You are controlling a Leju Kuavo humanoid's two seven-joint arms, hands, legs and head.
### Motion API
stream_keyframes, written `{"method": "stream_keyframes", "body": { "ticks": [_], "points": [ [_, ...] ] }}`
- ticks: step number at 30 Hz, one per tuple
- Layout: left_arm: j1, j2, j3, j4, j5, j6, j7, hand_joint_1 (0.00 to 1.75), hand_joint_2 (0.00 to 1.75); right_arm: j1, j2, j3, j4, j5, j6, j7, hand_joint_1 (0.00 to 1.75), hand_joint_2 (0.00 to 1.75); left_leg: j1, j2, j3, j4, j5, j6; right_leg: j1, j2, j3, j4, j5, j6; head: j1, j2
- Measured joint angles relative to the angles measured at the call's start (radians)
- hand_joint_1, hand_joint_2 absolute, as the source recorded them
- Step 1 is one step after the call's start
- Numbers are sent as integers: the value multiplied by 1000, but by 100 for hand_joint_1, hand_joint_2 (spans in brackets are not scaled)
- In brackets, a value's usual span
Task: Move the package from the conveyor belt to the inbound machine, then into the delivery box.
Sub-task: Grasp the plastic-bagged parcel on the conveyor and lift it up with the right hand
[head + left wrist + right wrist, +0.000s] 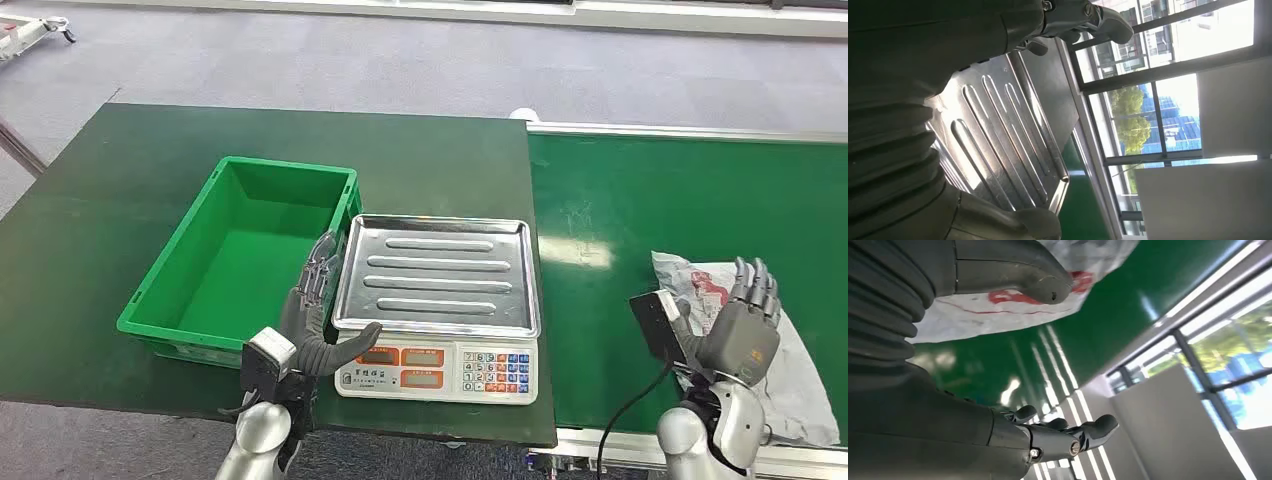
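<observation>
The package, a crumpled white bag with red print, lies on the green conveyor belt at the near right. My right hand hovers over its left part, fingers straight and apart, holding nothing. In the right wrist view the package sits just beyond the thumb. The inbound machine, a scale with a ribbed steel tray, stands in the middle. My left hand is at the tray's near left corner, fingers spread, thumb over the scale's front panel. The green delivery box stands left of the scale, empty.
The scale and box rest on a dark green table that butts against the belt. Grey carpet floor lies beyond. A black cable runs up to my right wrist. The steel tray sits close to my left hand.
</observation>
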Motion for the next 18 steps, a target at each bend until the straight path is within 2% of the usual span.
{"method": "stream_keyframes", "body": {
  "ticks": [8,18],
  "points": [
    [-23,-1,-1,17,0,-1,2,0,175,-58,-25,-125,204,37,-17,72,0,0,0,0,0,0,0,0,0,0,0,0,0,0,0,0],
    [-45,-2,-1,43,2,0,10,0,175,-130,-61,-196,406,123,42,209,0,0,0,0,0,0,0,0,0,0,0,0,0,0,0,0]
  ]
}}
